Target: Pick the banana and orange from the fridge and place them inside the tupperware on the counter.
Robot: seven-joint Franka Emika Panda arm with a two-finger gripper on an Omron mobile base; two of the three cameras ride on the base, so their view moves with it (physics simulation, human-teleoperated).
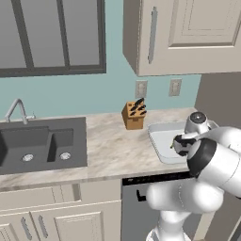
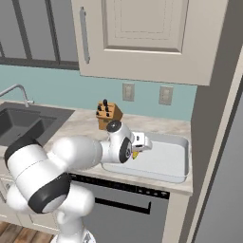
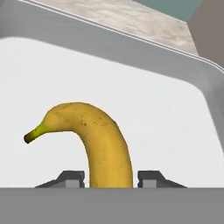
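Now the gripper point(image 3: 111, 177) sits low over the tupperware point(image 3: 131, 57), fingers just apart beside the banana point(image 3: 94, 138); open fully, then lift straight up.

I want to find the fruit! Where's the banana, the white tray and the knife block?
banana point(image 3: 103, 135): hand view, curved yellow middle.
tupperware point(image 2: 166, 159): right base view, bare floor.
knife block point(image 1: 133, 116): left base view, wooden front.

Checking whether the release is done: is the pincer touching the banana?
Cannot tell. In the hand view the banana rises between the pincer tips over the tupperware, with slim gaps either side, but the grey band hides lower contact.
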